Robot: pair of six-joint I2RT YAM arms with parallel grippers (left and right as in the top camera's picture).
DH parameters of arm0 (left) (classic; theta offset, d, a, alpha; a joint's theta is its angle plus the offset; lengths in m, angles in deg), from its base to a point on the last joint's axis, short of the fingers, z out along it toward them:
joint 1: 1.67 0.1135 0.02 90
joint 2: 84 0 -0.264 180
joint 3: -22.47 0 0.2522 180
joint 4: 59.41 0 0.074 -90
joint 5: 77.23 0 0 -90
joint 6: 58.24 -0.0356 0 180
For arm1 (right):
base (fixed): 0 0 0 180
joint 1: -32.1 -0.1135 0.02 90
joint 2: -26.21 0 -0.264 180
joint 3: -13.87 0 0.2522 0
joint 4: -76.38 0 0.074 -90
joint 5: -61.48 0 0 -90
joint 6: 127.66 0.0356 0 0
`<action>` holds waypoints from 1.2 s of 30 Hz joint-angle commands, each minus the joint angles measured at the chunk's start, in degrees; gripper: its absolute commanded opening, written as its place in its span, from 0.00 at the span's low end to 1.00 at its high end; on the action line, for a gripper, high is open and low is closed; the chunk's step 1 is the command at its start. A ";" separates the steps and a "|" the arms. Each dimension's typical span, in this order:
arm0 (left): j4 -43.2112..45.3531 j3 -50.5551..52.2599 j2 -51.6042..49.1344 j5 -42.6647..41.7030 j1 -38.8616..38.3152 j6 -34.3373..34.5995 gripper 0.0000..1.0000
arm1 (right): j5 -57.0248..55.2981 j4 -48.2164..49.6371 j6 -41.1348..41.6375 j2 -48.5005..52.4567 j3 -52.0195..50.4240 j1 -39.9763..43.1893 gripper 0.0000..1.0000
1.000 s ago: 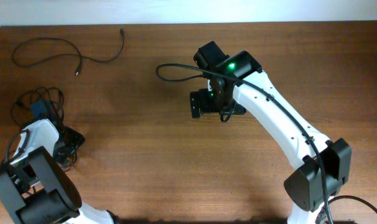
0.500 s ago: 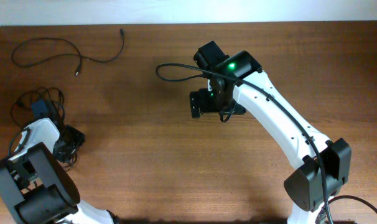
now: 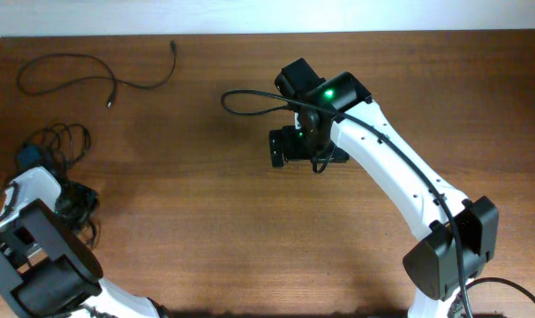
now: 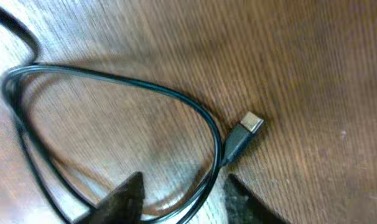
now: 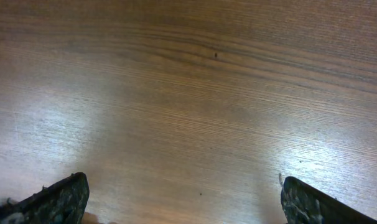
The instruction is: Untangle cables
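One thin black cable (image 3: 91, 66) lies loose at the far left of the table, apart from the rest. A dark tangle of cables (image 3: 54, 141) sits at the left edge. My left gripper (image 3: 73, 199) is just in front of it. In the left wrist view the fingers (image 4: 185, 202) are open, and a black cable loop (image 4: 145, 90) runs down between them. Its silver-tipped plug (image 4: 249, 123) lies on the wood just beyond the right finger. My right gripper (image 3: 290, 146) is open over bare wood in mid-table, with nothing between its fingers (image 5: 182, 199).
The table is brown wood (image 3: 206, 230) with a white wall along the far edge. A thicker black cable (image 3: 245, 104) belonging to the right arm loops out to the left of its wrist. The left arm fills the near left corner.
My left gripper has moved left toward the table's edge, and the tangle's loops have shifted a little with it. The right arm has not moved.
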 commanded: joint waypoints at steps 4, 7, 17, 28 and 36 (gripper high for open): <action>-6.08 -9.84 -0.31 -4.98 0.15 -0.20 0.99 | 0.11 0.15 -0.17 -0.55 -0.20 -0.35 0.99; -7.93 -11.76 5.57 -12.68 -2.12 -3.41 0.99 | -0.07 0.15 -0.13 -1.09 -0.17 -0.15 0.99; -8.85 -11.76 39.34 -13.99 -39.98 -18.10 0.99 | -14.25 -7.19 8.17 -21.57 -0.17 4.20 0.99; -17.97 -11.76 52.70 -10.54 -55.71 -19.21 0.99 | -19.74 -14.32 12.61 -51.25 -11.63 4.20 0.99; -22.18 -11.74 50.99 -10.14 -55.71 -19.21 0.99 | -22.27 -2.29 15.52 -69.99 -38.18 4.22 0.98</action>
